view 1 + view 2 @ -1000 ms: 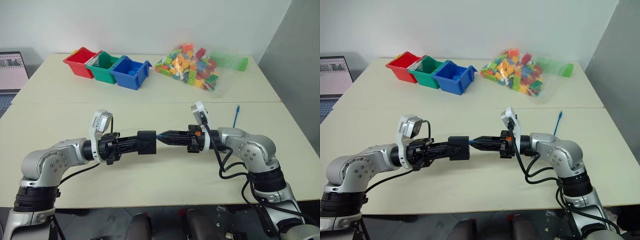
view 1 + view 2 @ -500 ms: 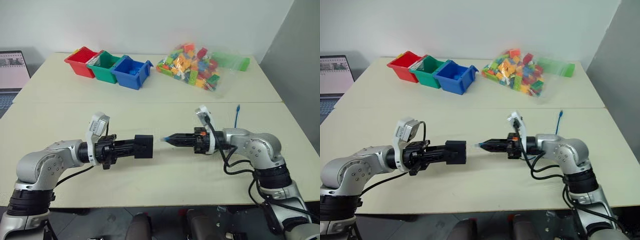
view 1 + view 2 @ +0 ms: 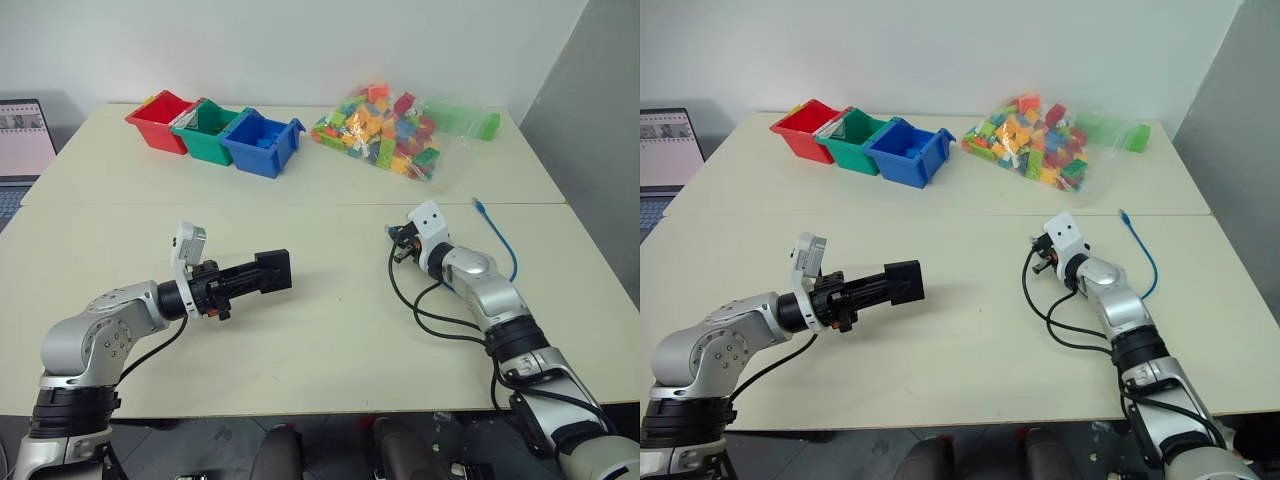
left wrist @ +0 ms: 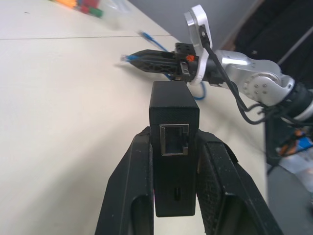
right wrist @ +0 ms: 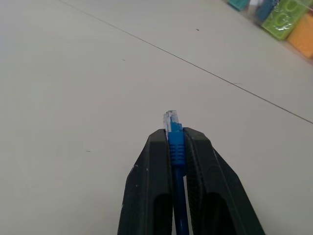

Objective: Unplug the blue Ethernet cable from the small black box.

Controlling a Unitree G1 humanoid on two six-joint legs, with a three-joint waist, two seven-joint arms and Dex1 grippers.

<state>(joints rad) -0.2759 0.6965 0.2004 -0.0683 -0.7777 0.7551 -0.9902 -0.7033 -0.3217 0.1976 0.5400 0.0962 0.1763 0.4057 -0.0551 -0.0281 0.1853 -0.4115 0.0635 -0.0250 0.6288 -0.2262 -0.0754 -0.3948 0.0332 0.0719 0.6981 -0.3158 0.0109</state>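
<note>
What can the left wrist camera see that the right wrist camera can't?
Left wrist view: the black box clamped between the left gripper fingers, its empty port facing the camera, and the right arm beyond it. Right wrist view: a close look at the clear plug tip poking out of the right gripper, and some bricks at the edge. Both: the blue cable pinched in the right gripper, and the cream table.

Laptop (image 3: 22,140) cut off at edge

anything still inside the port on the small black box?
No. The small black box, held in the left gripper, shows an empty port; its depths stay dark. The blue Ethernet cable sits in the right gripper.
</note>
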